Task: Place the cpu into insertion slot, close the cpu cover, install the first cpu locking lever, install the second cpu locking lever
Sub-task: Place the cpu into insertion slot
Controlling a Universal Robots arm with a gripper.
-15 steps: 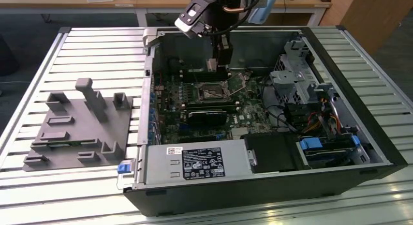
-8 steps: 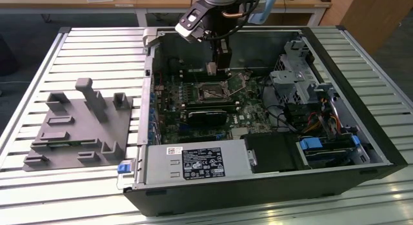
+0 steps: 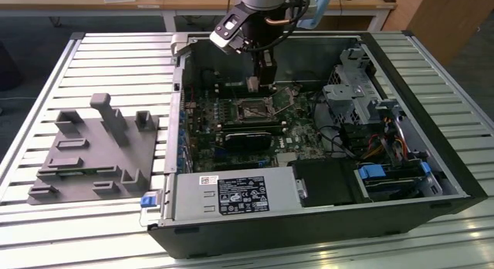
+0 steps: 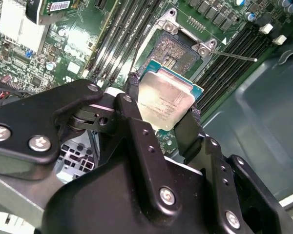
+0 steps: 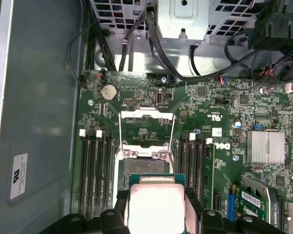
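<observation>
1. Firmly clamps flat square silver-grey cpu (image 4: 168,95) in black gripper (image 4: 163,103).
2. Hovers it over square black insertion slot (image 3: 249,109), toward twelve o'clock in exterior view.
3. Shows thin silvery cpu cover (image 5: 146,127) open.

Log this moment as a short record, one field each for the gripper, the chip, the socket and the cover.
gripper: black, two-fingered, shut on the cpu, over the open computer case
cpu: small square silver-grey chip, clamped by its edges, held clear of the slot, not seated
insertion slot: square black socket in the green board, empty
cpu cover: silvery metal frame, standing open off the slot
</observation>
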